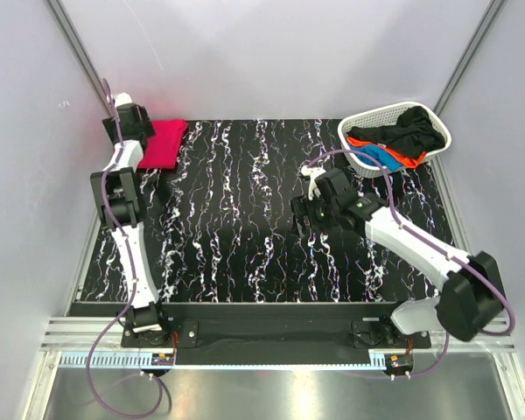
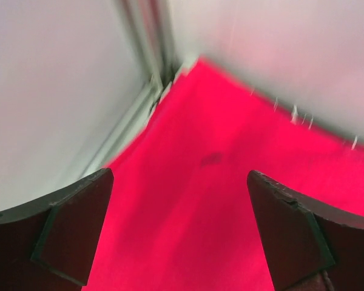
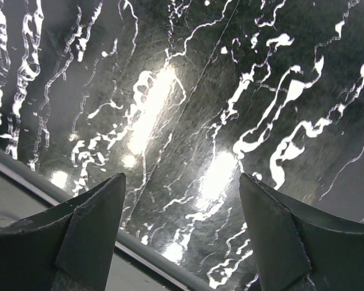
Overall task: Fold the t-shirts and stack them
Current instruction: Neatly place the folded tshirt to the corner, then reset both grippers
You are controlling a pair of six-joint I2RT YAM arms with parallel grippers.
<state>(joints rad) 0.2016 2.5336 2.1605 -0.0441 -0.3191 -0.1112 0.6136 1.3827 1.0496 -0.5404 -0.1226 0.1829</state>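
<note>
A folded pinkish-red t-shirt point(image 1: 164, 144) lies at the far left corner of the black marbled table point(image 1: 245, 219). My left gripper point(image 1: 127, 118) hovers over its left end, open and empty; in the left wrist view the red cloth point(image 2: 194, 206) fills the space between the fingers point(image 2: 79, 224). A black t-shirt point(image 1: 407, 133), a blue one point(image 1: 382, 156) and an orange one point(image 1: 409, 161) lie bunched in the white basket point(image 1: 360, 123). My right gripper point(image 1: 299, 210) is open and empty above bare table mid-right, as the right wrist view point(image 3: 179, 182) shows.
The white lattice basket stands at the far right corner. White walls enclose the table on three sides; metal corner posts point(image 1: 79, 52) rise at the back. The table's edge point(image 3: 60, 194) shows in the right wrist view.
</note>
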